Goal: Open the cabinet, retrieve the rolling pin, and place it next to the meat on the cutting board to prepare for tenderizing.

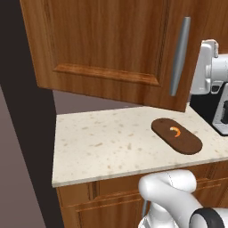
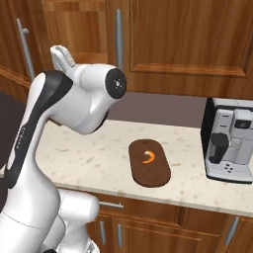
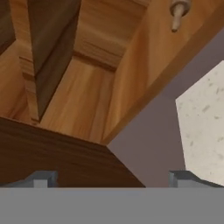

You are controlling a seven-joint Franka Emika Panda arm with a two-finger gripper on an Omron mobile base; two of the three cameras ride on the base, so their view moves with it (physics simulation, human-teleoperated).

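With the cabinet (image 1: 102, 49) door swung open, the gripper (image 3: 111, 179), fingers spread wide and empty, looks inside where the rolling pin (image 3: 178, 13) lies (partly in view), and closing the door seems next, while the meat (image 2: 148, 156) waits on the cutting board (image 2: 148, 173).

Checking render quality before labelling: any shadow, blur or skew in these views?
Left base view: cabinet door swung open, shading the wall beneath. Right base view: even light, meat crisp. Hand view: rolled and tilted, rolling pin soft-edged at the top.
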